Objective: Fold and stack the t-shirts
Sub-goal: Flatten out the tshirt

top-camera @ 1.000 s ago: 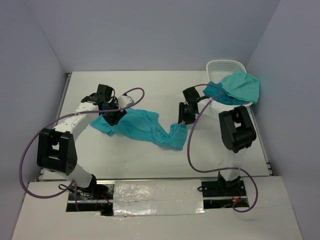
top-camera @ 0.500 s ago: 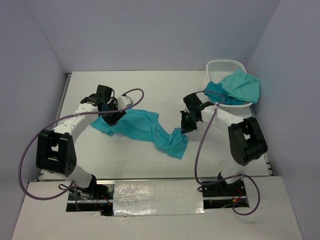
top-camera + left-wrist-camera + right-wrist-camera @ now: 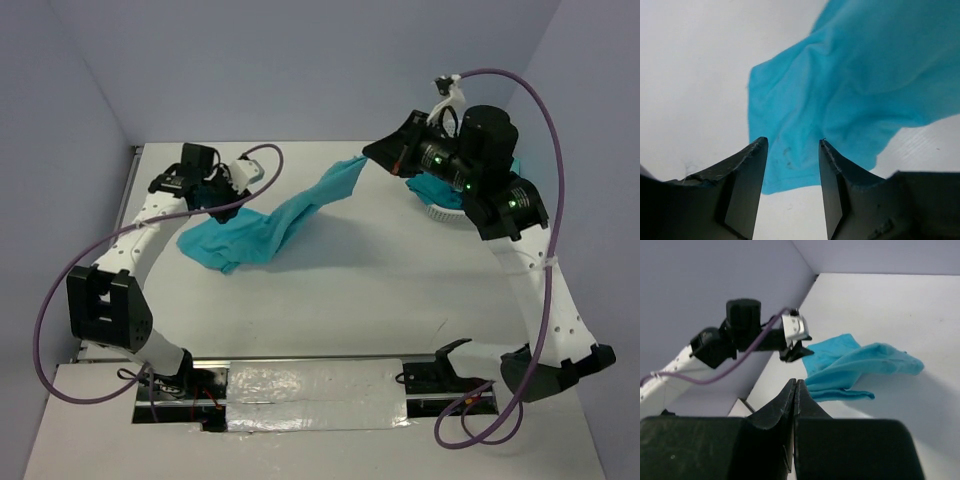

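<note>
Right hand is sitting high above the far right part of the desk. Its fingers are pressing flat against each other with no gap showing. One end of a turquoise t-shirt is rising off the desk right up to those tips, so the hand is pinching that end.

From there the t-shirt is sloping down and to the left as a twisted band. Its lower end is bunching on the desk at left of centre, casting a soft shadow on the white surface beside it.

Left hand is hanging just above that lower bunch, near the far left of the desk. Left wrist view: the two dark fingers are standing moderately apart. Nothing is between them, and the t-shirt is lying crumpled below and beyond the gap. Cannot tell whether the tips are touching the cloth.

Right wrist view: the closed hand is looking down along the t-shirt toward the left arm, which is reaching in over the desk's far corner.

White lattice basket is sitting at the far right, mostly hidden behind the raised right arm. A scrap of teal cloth is showing at its rim.
</note>
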`<action>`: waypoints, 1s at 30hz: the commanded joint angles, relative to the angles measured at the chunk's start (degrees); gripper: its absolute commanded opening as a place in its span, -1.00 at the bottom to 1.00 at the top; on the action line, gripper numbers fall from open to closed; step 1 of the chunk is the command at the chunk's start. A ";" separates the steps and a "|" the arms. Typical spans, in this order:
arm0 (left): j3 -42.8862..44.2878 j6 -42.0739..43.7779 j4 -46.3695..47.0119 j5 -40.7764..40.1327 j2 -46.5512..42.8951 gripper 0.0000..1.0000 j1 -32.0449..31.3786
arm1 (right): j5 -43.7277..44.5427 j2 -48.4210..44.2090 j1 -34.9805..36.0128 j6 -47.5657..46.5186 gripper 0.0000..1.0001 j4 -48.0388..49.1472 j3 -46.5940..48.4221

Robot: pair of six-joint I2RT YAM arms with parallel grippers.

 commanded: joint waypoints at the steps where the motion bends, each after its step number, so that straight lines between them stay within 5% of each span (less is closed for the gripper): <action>1: -3.73 3.34 -0.45 -2.35 0.30 0.15 -5.56 | 0.73 1.26 -2.48 3.64 -1.00 -0.22 -3.51; 12: -16.66 10.98 5.35 -3.24 0.91 0.26 -9.88 | 3.38 -1.30 -4.77 6.01 -1.00 4.88 -15.28; 20: -18.34 11.43 10.54 -10.71 7.24 0.19 -11.81 | 3.02 -2.70 -6.88 6.72 -1.00 6.99 -22.14; 22: -19.75 11.87 11.94 -11.77 7.42 -0.01 -11.81 | 3.28 -3.14 -7.32 6.63 -1.00 7.25 -23.19; 24: -19.84 11.26 12.57 -14.93 7.77 -0.63 -11.73 | 3.46 -3.23 -8.02 6.19 -1.00 7.17 -23.81; 26: -18.79 11.00 10.03 -15.72 8.04 -0.92 -11.72 | 3.46 -3.49 -8.72 5.93 -1.00 6.99 -25.30; 30: -16.16 10.65 6.95 -14.23 3.40 -1.00 -11.11 | 2.49 -5.68 -12.67 4.79 -1.00 6.82 -29.17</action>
